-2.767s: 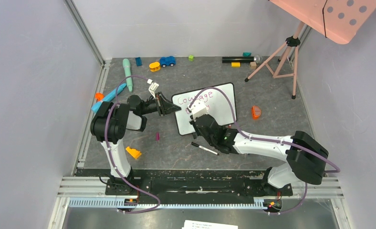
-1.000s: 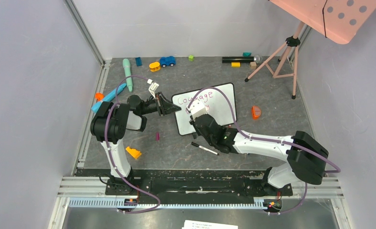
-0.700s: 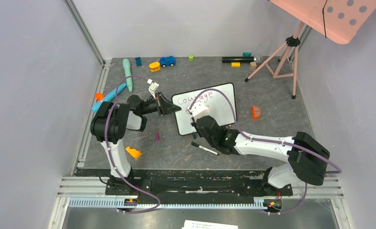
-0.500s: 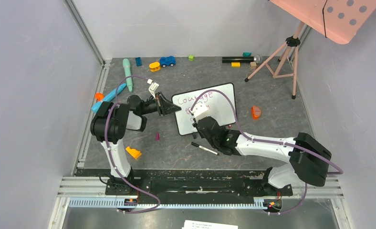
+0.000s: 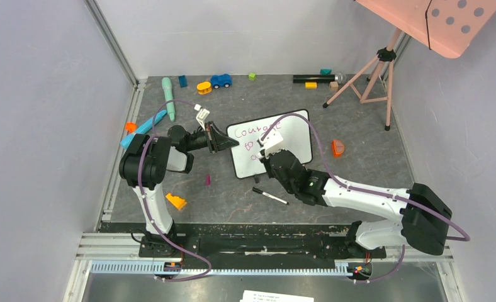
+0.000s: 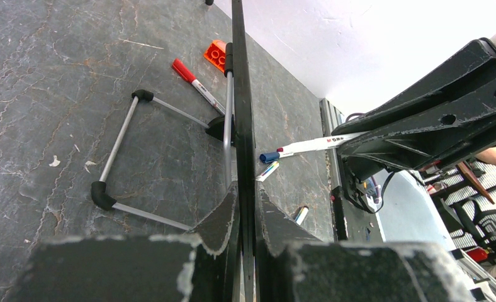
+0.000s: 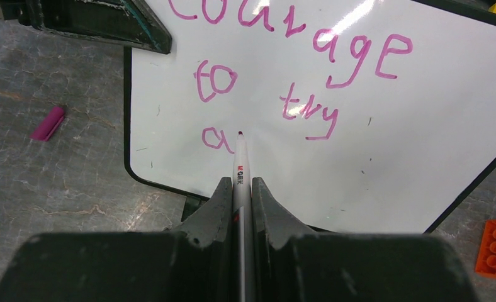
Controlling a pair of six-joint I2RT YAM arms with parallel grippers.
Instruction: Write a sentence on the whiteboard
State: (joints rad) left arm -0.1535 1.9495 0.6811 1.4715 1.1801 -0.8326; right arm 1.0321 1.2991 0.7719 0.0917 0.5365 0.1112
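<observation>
Clamping the left edge of the whiteboard (image 5: 293,135) with the left gripper (image 6: 245,192), jaws nearly closed on its thin black frame, the board standing on the grey table (image 5: 359,170) between both grippers. Pinching a marker (image 7: 240,157) tight in the right gripper (image 7: 239,185), tip right beside the "a" on the third line. Showing the sentence (image 7: 293,104) as "Courage", "to try", "a" in pink. Sharing the table with a black pen (image 5: 270,196) just off the whiteboard's near edge and a pink cap (image 7: 48,123) off its left edge.
</observation>
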